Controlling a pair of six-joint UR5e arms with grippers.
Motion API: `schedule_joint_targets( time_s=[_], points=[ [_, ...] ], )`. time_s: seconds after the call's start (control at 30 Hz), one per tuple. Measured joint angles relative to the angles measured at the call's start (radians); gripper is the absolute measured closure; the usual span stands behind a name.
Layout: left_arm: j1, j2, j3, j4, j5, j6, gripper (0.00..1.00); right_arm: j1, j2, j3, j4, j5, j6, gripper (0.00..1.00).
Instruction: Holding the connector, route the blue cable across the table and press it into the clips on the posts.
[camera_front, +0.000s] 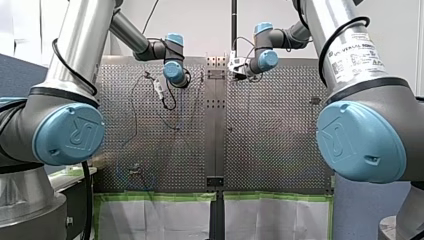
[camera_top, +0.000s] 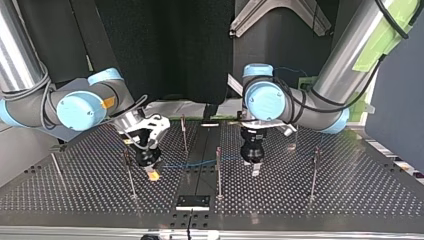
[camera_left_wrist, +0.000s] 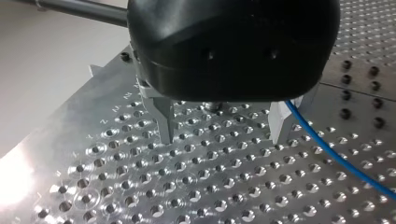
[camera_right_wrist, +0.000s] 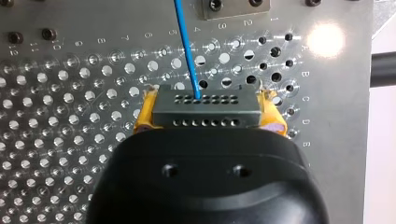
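Observation:
In the right wrist view my right gripper (camera_right_wrist: 209, 109) has its yellow pads shut on a grey connector (camera_right_wrist: 208, 112) pierced with rows of small holes. The blue cable (camera_right_wrist: 187, 46) leaves the connector and runs ahead over the perforated table. In the top view the same gripper (camera_top: 153, 173) hovers low at the left, and the cable (camera_top: 200, 163) stretches from it towards my left gripper (camera_top: 254, 169). In the left wrist view my left gripper (camera_left_wrist: 223, 133) stands open just above the table. Nothing lies between its metal fingers (camera_left_wrist: 166, 123). The cable (camera_left_wrist: 336, 158) passes outside one finger.
Thin upright posts stand on the table in the top view: one beside my right gripper (camera_top: 129, 172), one in the middle (camera_top: 218, 172), one further back (camera_top: 184, 132), one at the right (camera_top: 314, 172). A black plate (camera_top: 192, 201) sits at the near edge.

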Motion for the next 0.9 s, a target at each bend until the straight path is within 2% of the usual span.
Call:
schedule_joint_targets(
  time_s=[0.13, 0.53, 0.73, 0.9],
  points=[
    [-0.018, 0.023, -0.009, -0.033, -0.010, 0.001, 0.00, 0.000, 0.000, 0.000, 0.002, 0.000, 0.000, 1.00],
    [-0.073, 0.133, -0.098, -0.137, 0.015, -0.007, 0.00, 0.000, 0.000, 0.000, 0.003, -0.001, 0.001, 1.00],
    [-0.102, 0.185, -0.134, -0.142, 0.016, -0.007, 0.00, 0.000, 0.000, 0.000, 0.003, -0.001, 0.003, 1.00],
    [-0.136, 0.223, -0.135, -0.117, -0.007, -0.006, 0.00, 0.000, 0.000, 0.000, 0.005, -0.001, 0.003, 1.00]
  ],
)
